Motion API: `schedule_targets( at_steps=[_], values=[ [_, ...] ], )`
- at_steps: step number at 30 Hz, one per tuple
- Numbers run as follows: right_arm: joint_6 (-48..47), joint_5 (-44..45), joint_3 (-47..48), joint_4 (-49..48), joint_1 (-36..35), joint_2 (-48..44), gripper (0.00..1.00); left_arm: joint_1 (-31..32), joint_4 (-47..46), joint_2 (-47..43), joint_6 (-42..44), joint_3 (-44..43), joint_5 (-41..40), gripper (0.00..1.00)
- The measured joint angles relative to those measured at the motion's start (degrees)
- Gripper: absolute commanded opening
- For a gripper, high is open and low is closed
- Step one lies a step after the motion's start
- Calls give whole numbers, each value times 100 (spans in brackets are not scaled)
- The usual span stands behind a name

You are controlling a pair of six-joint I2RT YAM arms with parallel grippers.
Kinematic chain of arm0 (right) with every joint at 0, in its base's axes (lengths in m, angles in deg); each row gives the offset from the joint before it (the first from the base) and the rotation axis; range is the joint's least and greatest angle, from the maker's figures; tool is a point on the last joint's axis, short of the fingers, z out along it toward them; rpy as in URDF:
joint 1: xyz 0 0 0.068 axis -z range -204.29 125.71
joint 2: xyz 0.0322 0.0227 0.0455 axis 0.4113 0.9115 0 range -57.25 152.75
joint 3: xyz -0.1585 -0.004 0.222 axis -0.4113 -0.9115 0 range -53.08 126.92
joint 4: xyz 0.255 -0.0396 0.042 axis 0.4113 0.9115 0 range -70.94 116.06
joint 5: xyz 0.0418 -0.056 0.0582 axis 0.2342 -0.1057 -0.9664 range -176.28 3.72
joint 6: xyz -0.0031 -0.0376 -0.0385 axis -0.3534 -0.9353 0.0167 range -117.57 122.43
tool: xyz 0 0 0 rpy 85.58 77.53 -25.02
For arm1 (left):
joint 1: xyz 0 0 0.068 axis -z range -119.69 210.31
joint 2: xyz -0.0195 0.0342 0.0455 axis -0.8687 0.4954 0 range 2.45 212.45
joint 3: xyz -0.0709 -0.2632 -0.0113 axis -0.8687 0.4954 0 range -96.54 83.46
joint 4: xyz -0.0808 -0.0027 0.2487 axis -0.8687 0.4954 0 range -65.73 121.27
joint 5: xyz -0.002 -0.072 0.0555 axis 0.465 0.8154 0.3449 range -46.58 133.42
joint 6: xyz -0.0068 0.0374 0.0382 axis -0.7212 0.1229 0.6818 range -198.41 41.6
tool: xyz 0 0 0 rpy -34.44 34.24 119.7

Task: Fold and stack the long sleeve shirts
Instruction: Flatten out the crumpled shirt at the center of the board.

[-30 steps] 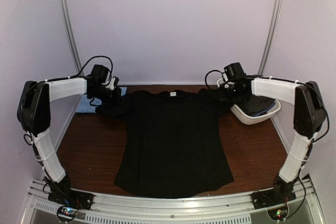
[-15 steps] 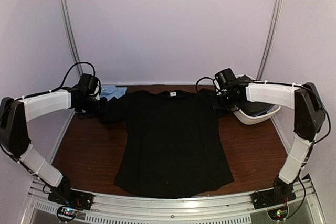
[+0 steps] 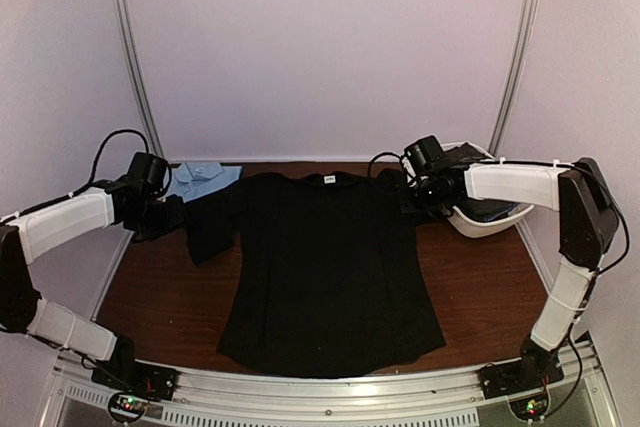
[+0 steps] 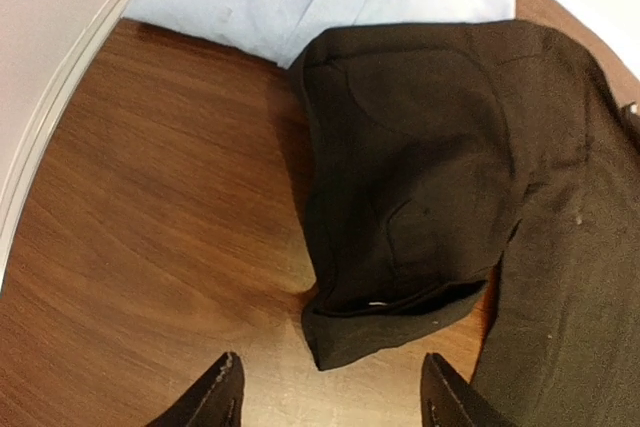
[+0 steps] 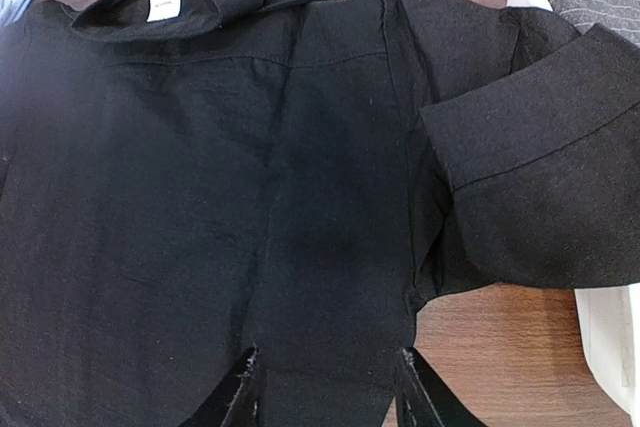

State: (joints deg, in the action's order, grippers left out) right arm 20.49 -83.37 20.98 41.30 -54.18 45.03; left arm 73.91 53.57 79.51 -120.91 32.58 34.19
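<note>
Black shirt (image 3: 330, 267) lies flat on the table (image 3: 170, 287), collar at 12 o'clock, hem at 6. Light blue shirt (image 3: 205, 179) sits at 10 o'clock. One sleeve (image 4: 400, 197), doubled up at 9 o'clock, lies just 3 o'clock of the left hand (image 4: 332, 397), spread and empty. The right hand (image 5: 325, 392), spread too, hovers by the 2 o'clock sleeve (image 5: 530, 167).

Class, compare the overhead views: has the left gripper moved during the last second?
Yes. The left gripper has swung leftward and nearer, off the light blue shirt.

Black shirt (image 3: 330, 267) lies spread flat, one sleeve overlapping the light blue shirt (image 3: 203, 178).
</note>
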Motion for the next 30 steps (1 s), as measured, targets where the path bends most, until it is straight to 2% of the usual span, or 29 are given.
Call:
schedule_targets(
  at_steps=[3, 6, 13, 19, 24, 30],
  values=[
    [0, -22, -50, -20, 2, 11, 45, 170, -81, -358, 33, -15, 50, 62],
    [13, -70, -52, -44, 0, 61, 45, 498, -262, -356, 57, -186, 260, 61],
    [83, -264, -55, -109, -68, 212, 43, 1132, -962, 1093, 59, -1123, 1095, 59],
    [212, -531, -208, -282, -177, 223, 42, 1364, -1377, 2341, 33, -1725, 1628, 59],
    [330, -765, -424, -446, -243, 289, 41, 1373, -1676, 3045, -74, -1906, 1915, 58],
    [433, -973, -662, -662, -313, 380, 39, 1370, -1816, 3460, -225, -1871, 1982, 59]
  ],
)
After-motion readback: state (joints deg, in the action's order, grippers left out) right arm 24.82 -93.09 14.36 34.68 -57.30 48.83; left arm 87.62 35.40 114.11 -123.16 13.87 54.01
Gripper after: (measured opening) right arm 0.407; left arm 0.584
